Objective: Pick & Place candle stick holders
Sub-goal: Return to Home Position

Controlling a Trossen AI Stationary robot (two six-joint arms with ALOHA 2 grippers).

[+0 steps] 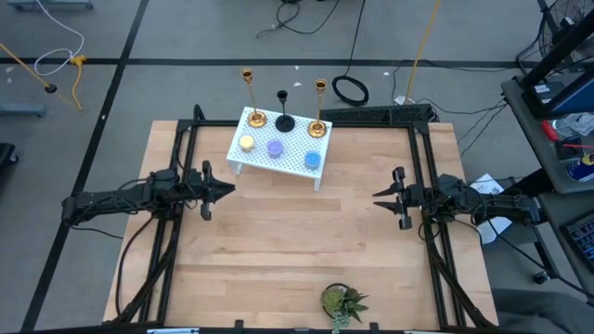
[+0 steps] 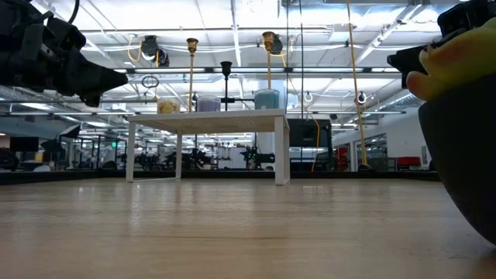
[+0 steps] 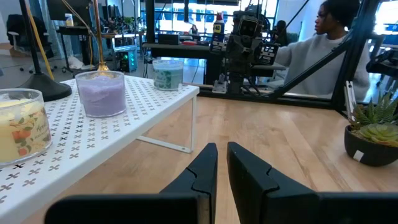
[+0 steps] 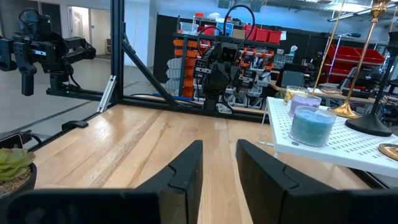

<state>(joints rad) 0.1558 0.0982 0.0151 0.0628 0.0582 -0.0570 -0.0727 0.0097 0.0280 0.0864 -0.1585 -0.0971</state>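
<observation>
Three candle stick holders stand upright by their round bases along the far edge of a white perforated rack (image 1: 278, 153): a gold one (image 1: 252, 102) at the left, a shorter black one (image 1: 283, 111) in the middle, a gold one (image 1: 319, 109) at the right. My left gripper (image 1: 230, 190) hovers level over the table's left side, near the rack's left end, its fingers almost together (image 3: 221, 152) with nothing between them. My right gripper (image 1: 376, 197) hovers level over the right side, its fingers apart (image 4: 219, 149) and holding nothing. Both point at the table's middle.
A yellow candle (image 1: 246, 143), a purple candle (image 1: 275, 147) and a blue candle (image 1: 313, 160) sit on the rack in front of the holders. A potted plant (image 1: 342, 303) stands at the near edge. Bare wood lies between the grippers. A person (image 3: 329, 43) sits beyond the right side.
</observation>
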